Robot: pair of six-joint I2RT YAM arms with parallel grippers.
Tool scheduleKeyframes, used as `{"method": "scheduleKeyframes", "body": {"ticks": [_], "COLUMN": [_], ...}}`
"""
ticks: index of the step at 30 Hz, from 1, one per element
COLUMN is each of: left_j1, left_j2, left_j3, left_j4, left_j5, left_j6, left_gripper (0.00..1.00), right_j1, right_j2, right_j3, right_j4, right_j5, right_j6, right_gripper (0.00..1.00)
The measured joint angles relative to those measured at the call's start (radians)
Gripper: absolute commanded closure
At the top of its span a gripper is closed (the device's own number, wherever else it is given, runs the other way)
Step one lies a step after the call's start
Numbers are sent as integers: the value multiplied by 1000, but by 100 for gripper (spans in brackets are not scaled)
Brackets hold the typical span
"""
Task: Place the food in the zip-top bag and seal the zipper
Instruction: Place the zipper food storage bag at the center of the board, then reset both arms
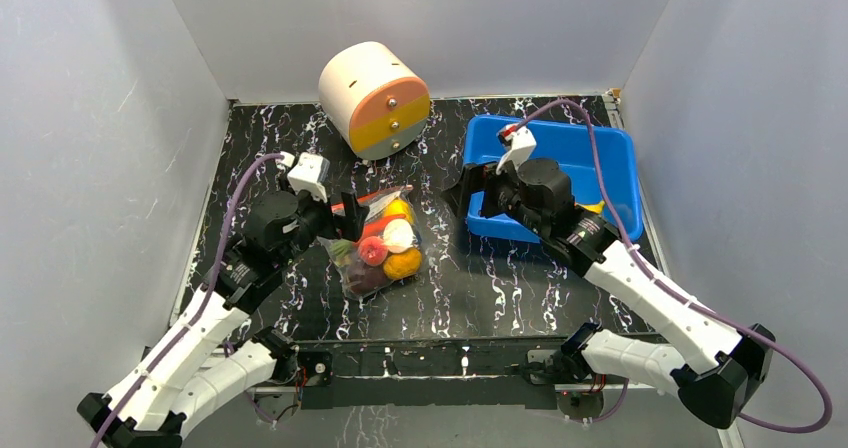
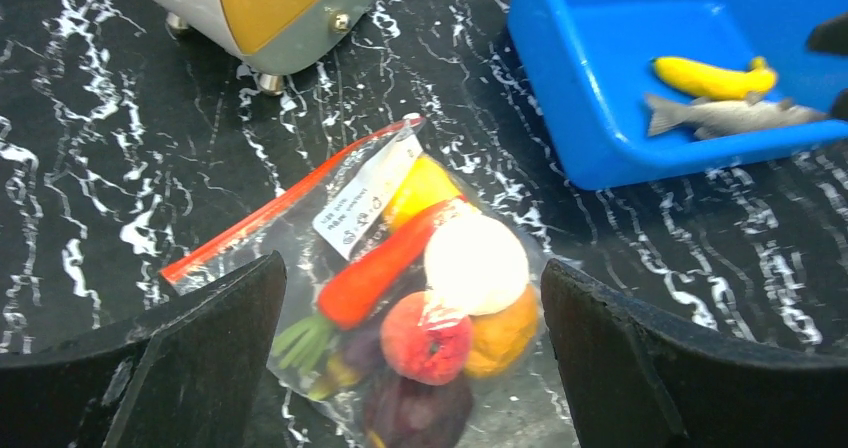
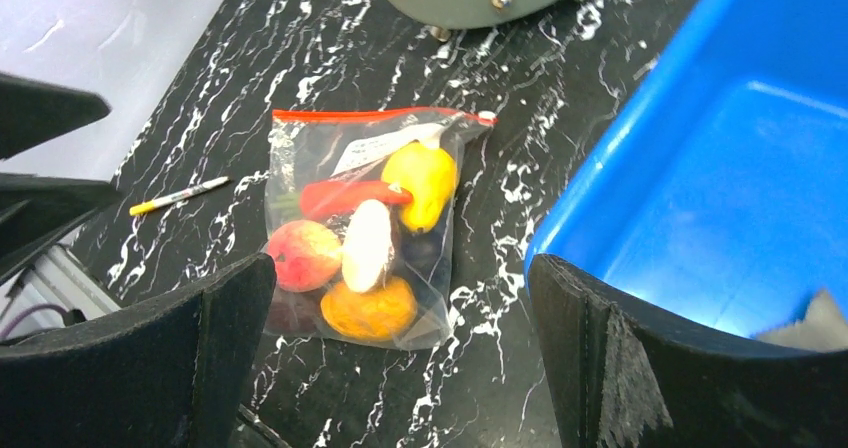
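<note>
The zip-top bag [image 1: 380, 246] lies flat on the black marbled table, holding the food: an orange carrot [image 2: 380, 263], a white round piece [image 2: 475, 263], and red, orange, yellow and purple pieces. The zipper [image 3: 375, 115] runs as a straight red strip along the mouth, with its pale tab [image 3: 487, 118] at one end. My left gripper [image 1: 350, 218] hovers open high above the bag's left side, fingers [image 2: 200, 358] wide apart and touching nothing. To the bag's right, by the bin's near-left corner, my right gripper [image 1: 478, 193] also stands open and empty. A yellow banana [image 2: 712, 76] lies in the blue bin.
The blue bin [image 1: 560, 128] stands at the back right, with a grey toy fish [image 2: 730, 116] inside beside the banana. At the back centre a cream-and-orange cylinder [image 1: 375, 98] lies on its side. A thin yellow-and-white stick [image 3: 180, 196] lies left of the bag. White walls enclose the table.
</note>
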Motion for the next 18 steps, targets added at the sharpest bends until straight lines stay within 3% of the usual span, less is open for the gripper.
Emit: {"method": "scheduleKeyframes", "body": {"ticks": [7,18], "left_j1": [0,0], "left_j2": [-67,-106], "left_j3": [2,92], "left_j4": [-14,-70], "left_j5": [6,-31], "left_j6": [-126,-174], "left_gripper": [2,2], "right_j1": [0,0], "right_j2": [-49,-159], "right_j3": [-36,-12], "right_j4": [-58,-106], "right_j5": [134,257], "right_j6": [130,152], "right_gripper": [2,2]}}
